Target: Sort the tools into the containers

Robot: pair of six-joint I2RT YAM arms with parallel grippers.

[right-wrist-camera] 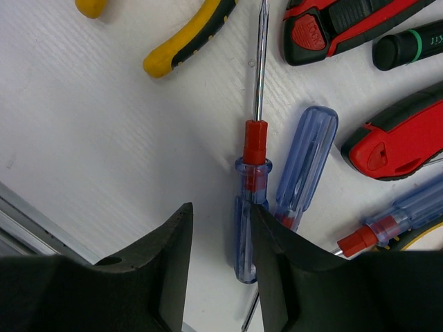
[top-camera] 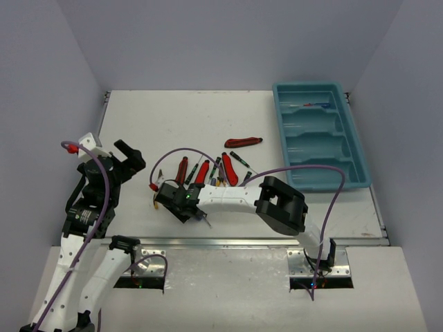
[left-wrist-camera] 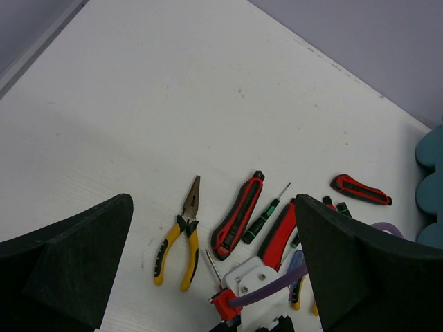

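Right claw (right-wrist-camera: 220, 225) spread astride blue screwdriver (right-wrist-camera: 244, 235) — left claw (left-wrist-camera: 213, 207) spread; black-green handle (right-wrist-camera: 408, 45) lettering unreadable.

The white table (top-camera: 173, 124) carries a teal tray (top-camera: 332, 185) on its 2 o'clock side. Near the centre the tools lie close together: yellow-handled pliers (left-wrist-camera: 178, 249), red knives (left-wrist-camera: 237, 216), blue screwdrivers (right-wrist-camera: 250, 194). One red knife (top-camera: 243, 142) lies apart, at 1 o'clock from this group.

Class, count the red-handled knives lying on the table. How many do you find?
4. Three lie in the pile: left knife, middle knife, right knife. The fourth knife lies alone, farther back. The right arm may hide others.
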